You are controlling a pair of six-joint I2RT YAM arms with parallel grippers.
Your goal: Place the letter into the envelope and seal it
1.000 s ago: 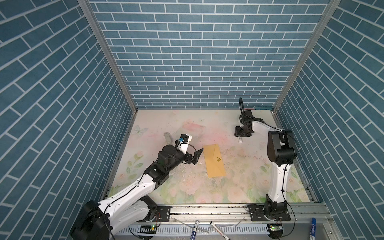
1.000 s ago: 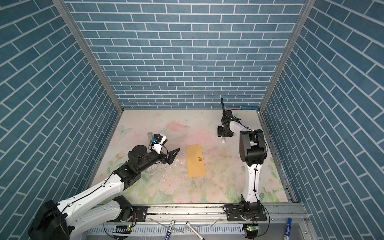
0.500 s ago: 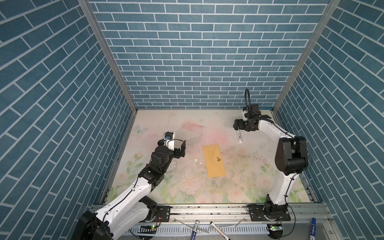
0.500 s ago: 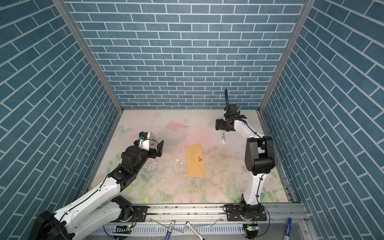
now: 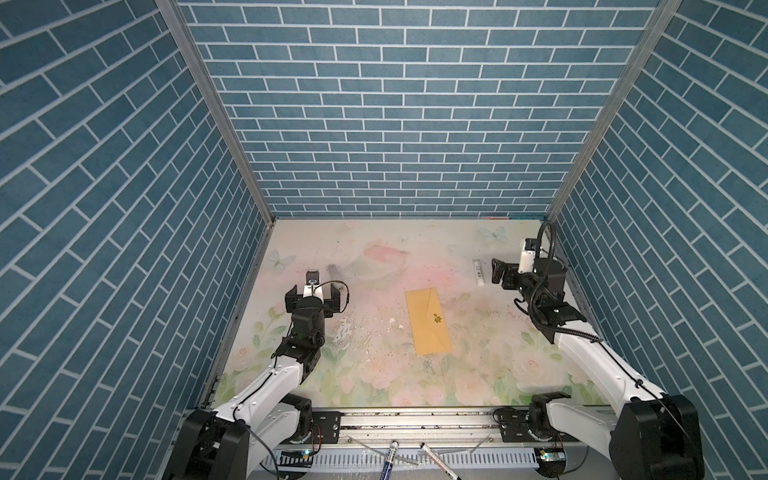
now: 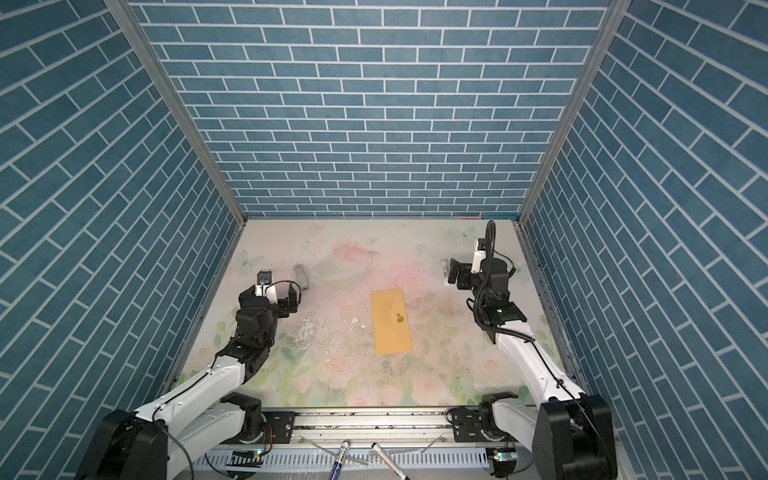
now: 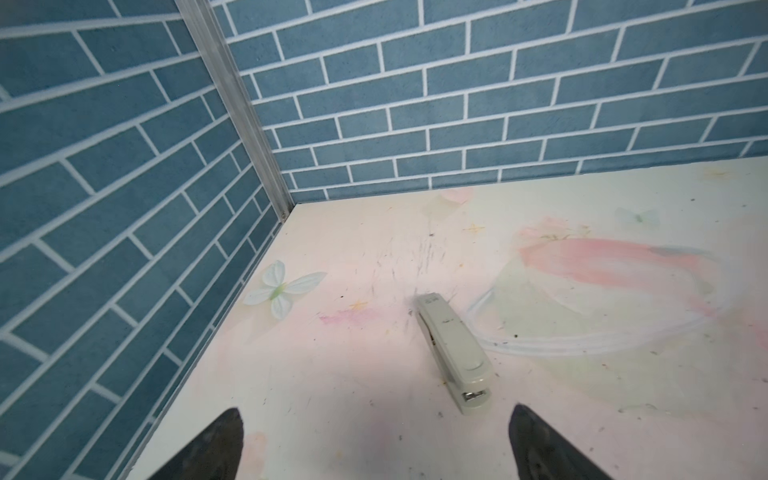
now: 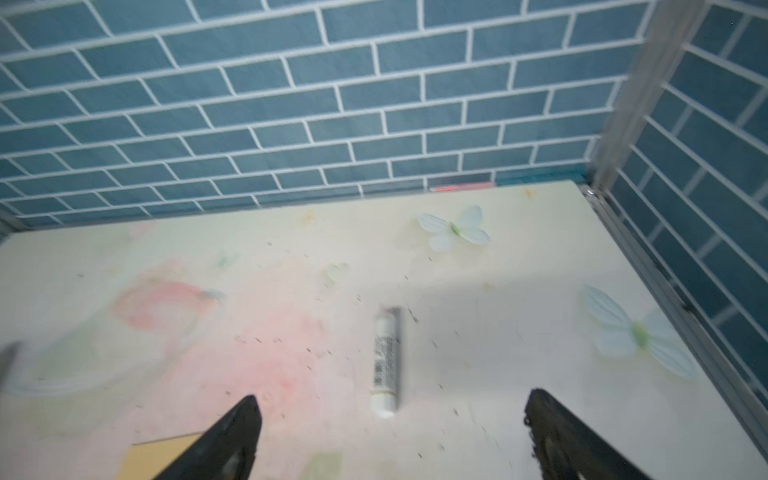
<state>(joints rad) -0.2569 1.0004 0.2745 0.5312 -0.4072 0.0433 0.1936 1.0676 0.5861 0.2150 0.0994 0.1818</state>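
Left fingers (image 7: 212, 453) are spread wide and released, with nothing between them; in the left wrist view a grey stapler (image 7: 455, 353) lies flat on the worktop (image 5: 478, 374) just ahead of their tips, touching neither. Right fingers (image 8: 226, 444) are likewise spread and released, holding nothing. The right wrist view is somewhat blurred and shows a white tube (image 8: 386, 361) with a barcode label lying ahead of the gap, apart from both tips. In both top views the envelope (image 5: 428, 322) (image 6: 392, 322) lies flat near the middle of the worktop. Its long sides run roughly from 12 to 6 o'clock, with the near end swung a little toward 5. The flap is folded down, and a gold sticker (image 5: 436, 319) sits by its 3 o'clock edge. Neither arm touches it. The left fingers hang at about 9 o'clock from the envelope, well apart from it and near the side wall, with the stapler at about 10 o'clock. The right fingers hang at about 2 o'clock, close to the opposite wall, with the tube just beside them on the envelope's side. A few white scraps (image 5: 391, 320) lie near the envelope's 9 o'clock edge. A yellow corner of the envelope shows beside one right finger in the right wrist view. Two pens (image 5: 388, 459) rest on the rail at the 6 o'clock edge.
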